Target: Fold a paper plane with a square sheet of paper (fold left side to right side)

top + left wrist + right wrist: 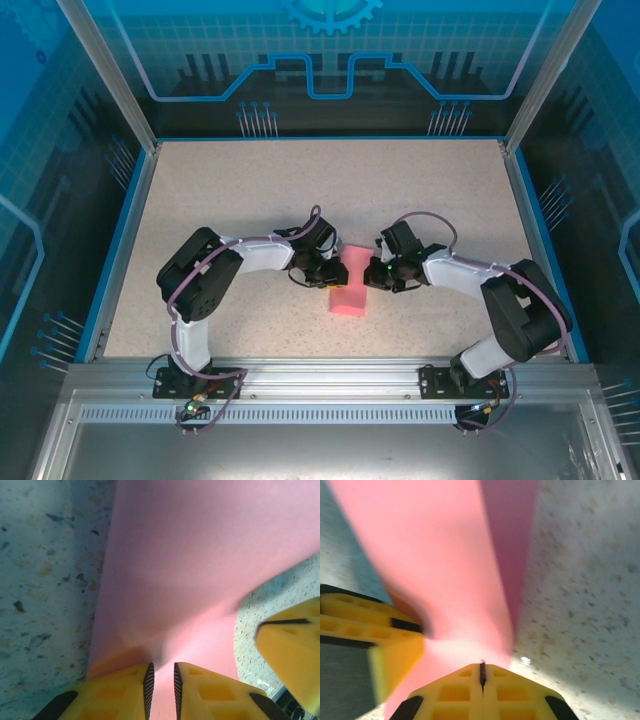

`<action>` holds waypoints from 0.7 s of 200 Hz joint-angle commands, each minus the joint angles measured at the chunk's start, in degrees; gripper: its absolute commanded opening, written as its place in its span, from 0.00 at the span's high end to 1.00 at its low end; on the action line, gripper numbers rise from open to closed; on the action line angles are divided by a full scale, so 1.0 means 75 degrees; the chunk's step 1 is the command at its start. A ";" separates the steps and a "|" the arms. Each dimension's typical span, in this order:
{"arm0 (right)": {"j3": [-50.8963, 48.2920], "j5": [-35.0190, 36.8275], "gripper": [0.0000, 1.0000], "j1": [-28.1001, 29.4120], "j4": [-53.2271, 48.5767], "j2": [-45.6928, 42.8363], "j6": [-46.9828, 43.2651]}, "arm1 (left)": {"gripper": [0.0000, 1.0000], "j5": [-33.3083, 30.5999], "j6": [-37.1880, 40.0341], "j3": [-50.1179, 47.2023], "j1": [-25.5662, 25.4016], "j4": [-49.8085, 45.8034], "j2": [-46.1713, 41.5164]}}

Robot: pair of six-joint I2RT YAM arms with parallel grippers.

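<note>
As the square sheet of paper [348, 298] looks thin, limp, crease-prone, pinch edges only; left gripper [163, 667] part open and right gripper [482, 665] shut, both at it mid-frame.

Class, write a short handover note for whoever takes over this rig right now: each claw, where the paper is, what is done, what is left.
Left claw: closed to a narrow gap at the left side of the pink sheet of paper.
Right claw: shut, at the opposite side, facing it.
Paper: mid-table, far end seemingly lifted.
Done: from above the sheet looks like a narrow rectangle, so the side-to-side fold seems made.
Left: nose and wing folds; no plane yet.
</note>
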 commanded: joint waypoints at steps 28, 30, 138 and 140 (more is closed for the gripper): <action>0.0762 -0.0432 1.00 0.0023 0.0190 0.0474 -0.0080 | 0.78 -0.0278 -0.0017 -0.0218 -0.0054 -0.0256 0.0220; 0.0800 -0.0432 1.00 0.0032 0.0197 0.0516 -0.0080 | 0.78 -0.0278 -0.0020 -0.0216 -0.0056 -0.0256 0.0222; 0.1529 -0.0061 1.00 0.0133 -0.0371 0.2260 0.0037 | 0.78 -0.0270 0.0129 -0.0234 -0.0076 -0.0440 -0.0635; 0.1522 -0.0058 1.00 0.0133 -0.0371 0.2260 0.0037 | 0.78 -0.0270 0.0131 -0.0229 -0.0079 -0.0443 -0.0671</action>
